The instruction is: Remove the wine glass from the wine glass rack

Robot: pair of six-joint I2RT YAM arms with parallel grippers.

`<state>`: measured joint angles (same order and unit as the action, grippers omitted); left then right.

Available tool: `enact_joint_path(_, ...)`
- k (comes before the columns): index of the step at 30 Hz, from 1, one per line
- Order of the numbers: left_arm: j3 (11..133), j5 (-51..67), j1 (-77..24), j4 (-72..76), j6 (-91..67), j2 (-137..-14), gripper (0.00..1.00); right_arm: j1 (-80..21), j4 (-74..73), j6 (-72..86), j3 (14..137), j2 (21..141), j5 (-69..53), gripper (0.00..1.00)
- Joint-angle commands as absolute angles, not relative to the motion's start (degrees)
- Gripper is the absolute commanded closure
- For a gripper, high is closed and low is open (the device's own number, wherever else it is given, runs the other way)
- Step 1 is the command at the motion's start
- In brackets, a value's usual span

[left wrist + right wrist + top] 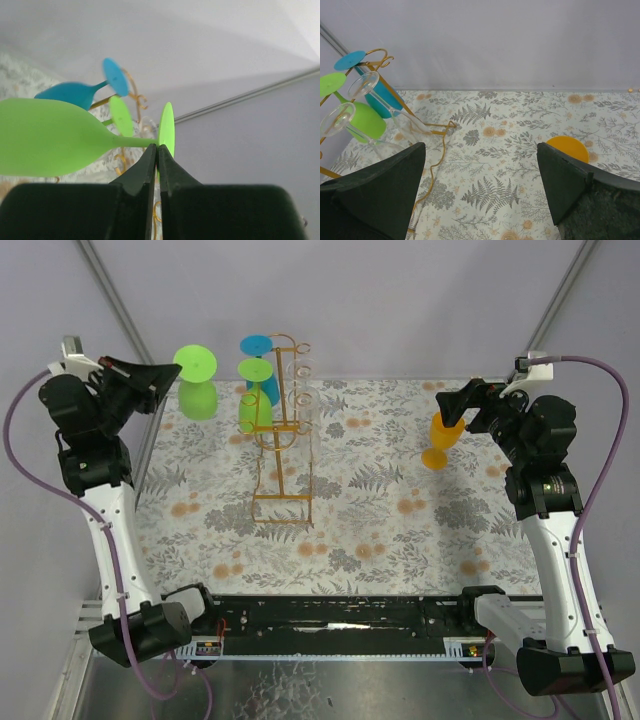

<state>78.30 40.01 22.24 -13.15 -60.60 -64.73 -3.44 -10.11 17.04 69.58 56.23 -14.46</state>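
The left hand (156, 150) is pinched shut on the stem of a green wine glass (55, 137), right at its foot. It holds the glass clear of the wine glass rack (276, 436), toward the far left corner of the bench (380, 530). Only the fingertips grip (poor purchase on so thin a stem), so the bowl's weight could twist it loose, or swing it into the blue glass (70, 94) hanging nearby. The right hand (481, 150) is spread wide over an orange glass (443, 430) near the far right corner.

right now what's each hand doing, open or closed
Left hand: closed on the stem of the light green wine glass.
Right hand: open, holding nothing.
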Motion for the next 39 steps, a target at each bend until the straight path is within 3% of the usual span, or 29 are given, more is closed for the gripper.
enact_joint_path(1,87.8,42.89,21.73,-8.84,-51.85,-63.61,1.0,-3.78,-10.96,17.08,72.95,56.25,-12.8,0.01)
enact_joint_path(10,100.59,45.2,11.4,-8.44,-32.81,-62.64,1.0,-3.43,-23.86,21.43,84.68,65.8,-9.7,0.01)
enact_joint_path(19,104.7,52.97,10.15,-5.55,-24.91,-64.46,1.0,-2.97,-25.37,22.43,84.98,66.36,-10.36,0.01)
enact_joint_path(25,108.46,51.75,9.2,-5.85,-14.55,-66.65,1.0,-2.37,-28.15,22.75,87.3,66.12,-9.41,0.01)
enact_joint_path(31,118.03,53.02,9.03,-12.55,-23.11,-76.46,1.0,-2.37,-28.47,23.78,86.74,64.86,-9.77,0.01)
enact_joint_path(34,116.77,51.94,4.85,-12.16,-24.21,-78.24,1.0,-2.37,-29.01,23.55,86.84,64.31,-9.48,0.01)
enact_joint_path(39,116.19,42.2,-9.53,-21.05,-11.01,-79.13,1.0,-2.37,-30.51,22.5,87.62,63.86,-7.71,0.01)
